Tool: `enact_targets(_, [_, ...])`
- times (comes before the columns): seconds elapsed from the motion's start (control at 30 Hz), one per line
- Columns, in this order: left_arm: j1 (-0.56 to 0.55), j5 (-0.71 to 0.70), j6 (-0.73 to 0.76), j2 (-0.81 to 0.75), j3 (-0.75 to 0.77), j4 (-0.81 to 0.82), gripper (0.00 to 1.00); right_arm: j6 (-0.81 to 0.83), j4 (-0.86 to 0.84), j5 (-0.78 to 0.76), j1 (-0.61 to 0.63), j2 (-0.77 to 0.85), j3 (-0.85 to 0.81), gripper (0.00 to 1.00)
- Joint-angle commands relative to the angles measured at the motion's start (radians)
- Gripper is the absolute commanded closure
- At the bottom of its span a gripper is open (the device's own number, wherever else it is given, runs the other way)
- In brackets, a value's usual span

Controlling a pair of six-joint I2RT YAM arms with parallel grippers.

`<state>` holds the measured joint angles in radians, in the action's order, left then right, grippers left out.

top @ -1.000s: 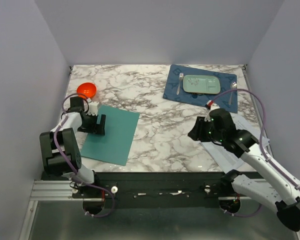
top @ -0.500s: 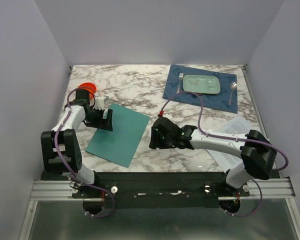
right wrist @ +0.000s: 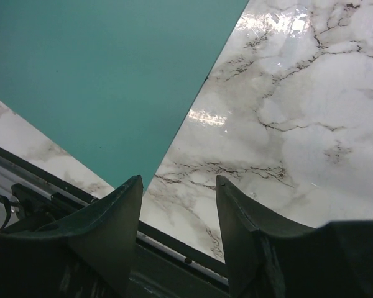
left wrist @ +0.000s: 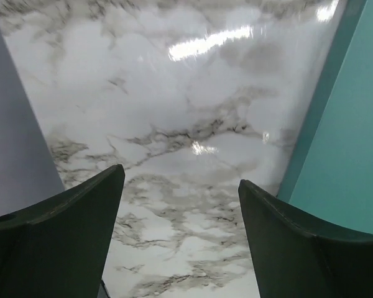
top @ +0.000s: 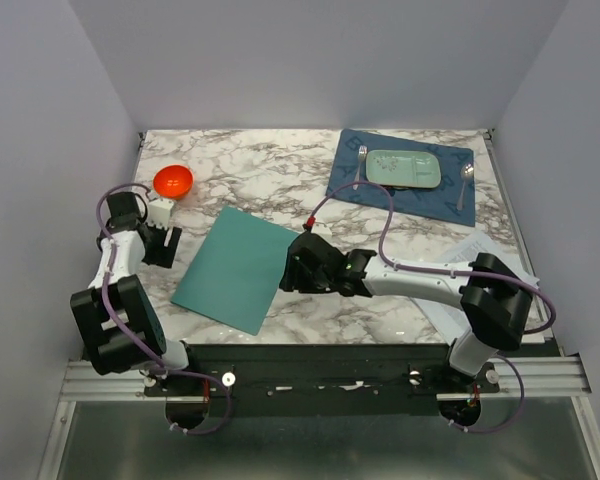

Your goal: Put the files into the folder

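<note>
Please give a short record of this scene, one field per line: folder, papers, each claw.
folder: closed, flat on the table, left of middle
papers: near the table's right edge, outside the folder
left claw: open, empty, over bare table left of the folder
right claw: open, empty, at the folder's right edge
other: red bowl far left; tray on blue placemat at the back
</note>
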<state>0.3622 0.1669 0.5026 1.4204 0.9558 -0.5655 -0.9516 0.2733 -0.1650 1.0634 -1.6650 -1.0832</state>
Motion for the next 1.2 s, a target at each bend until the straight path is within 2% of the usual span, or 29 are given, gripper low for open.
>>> enact_targets(0.0, [-0.022, -0.141, 0.198, -0.034, -0.133, 0.13, 0.15, -0.047, -0.036, -0.045, 0.007, 0.028, 0.012, 0.41])
enact_targets(0.17, [-0.097, -0.159, 0.223, -0.074, -0.256, 0.217, 0.12, -0.053, -0.036, -0.057, 0.007, 0.063, 0.028, 0.41])
enact_targets(0.27, [-0.191, -0.256, 0.215, -0.089, -0.314, 0.275, 0.11, -0.033, -0.031, -0.076, 0.009, 0.103, 0.051, 0.41])
enact_targets(0.33, [-0.226, -0.267, 0.214, -0.095, -0.33, 0.271, 0.11, -0.027, -0.019, -0.09, 0.009, 0.145, 0.063, 0.41])
enact_targets(0.47, [-0.284, -0.25, 0.2, -0.107, -0.338, 0.205, 0.1, -0.044, 0.032, -0.126, 0.007, 0.186, 0.082, 0.41])
enact_targets(0.57, [-0.336, -0.248, 0.194, -0.121, -0.336, 0.127, 0.01, -0.088, 0.092, -0.155, 0.007, 0.214, 0.1, 0.41])
enact_targets(0.77, [-0.469, -0.186, 0.185, -0.214, -0.338, 0.024, 0.01, -0.196, 0.145, -0.186, -0.005, 0.26, 0.192, 0.38])
enact_targets(0.93, [-0.615, -0.176, 0.085, -0.219, -0.309, -0.027, 0.01, -0.269, 0.149, -0.191, -0.005, 0.292, 0.269, 0.37])
enact_targets(1.07, [-0.785, -0.207, -0.019, -0.129, -0.26, -0.025, 0.01, -0.314, 0.165, -0.189, -0.005, 0.344, 0.331, 0.37])
enact_targets(1.17, [-0.841, -0.204, -0.085, -0.1, -0.229, -0.011, 0.01, -0.328, 0.199, -0.183, -0.003, 0.375, 0.342, 0.37])
